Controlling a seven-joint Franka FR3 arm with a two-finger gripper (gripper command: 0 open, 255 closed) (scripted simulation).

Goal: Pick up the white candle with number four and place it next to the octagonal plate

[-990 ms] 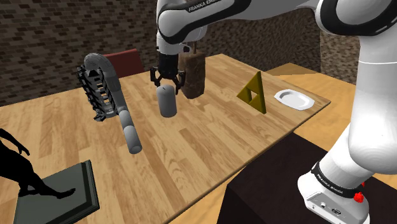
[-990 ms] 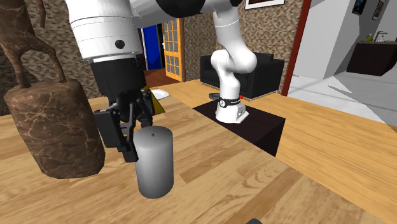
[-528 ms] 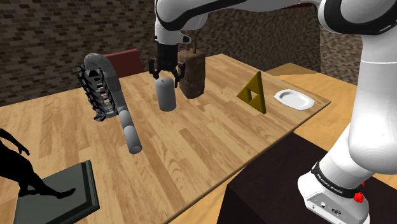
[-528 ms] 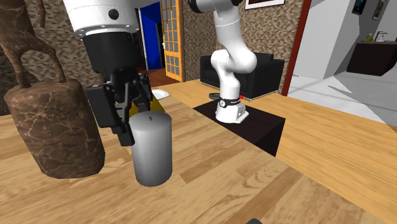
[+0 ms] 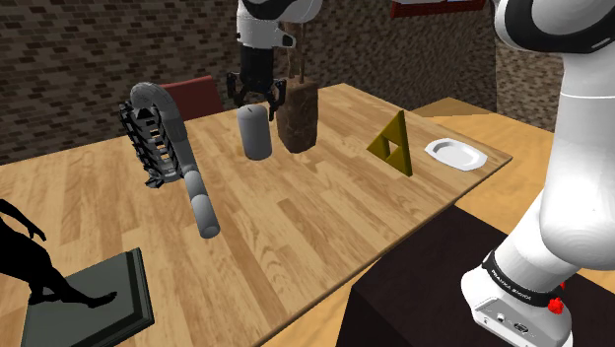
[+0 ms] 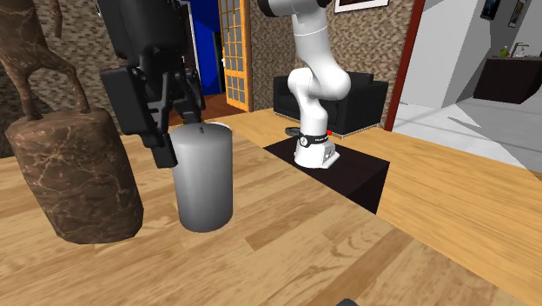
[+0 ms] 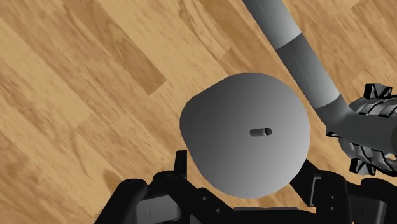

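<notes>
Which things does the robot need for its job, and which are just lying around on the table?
For the job:
- grey candle, clasped by the gripper
- white plate, where the candle should end up beside

Just lying about:
- brown statue on a block-like base
- gold triangle
- grey and black curved thing
- black figure on a grey base

- The candle (image 5: 255,133), a plain grey cylinder with a short wick stub at the centre of its flat top, is upright. The black fingers of the gripper (image 5: 255,103) are clasping its upper end from either side. Its base is clear of the wooden table (image 5: 296,227).
- The octagonal plate (image 5: 455,153), white and shallow, is lying flat near the table's corner at the shoulder view's right, well apart from the candle.
</notes>
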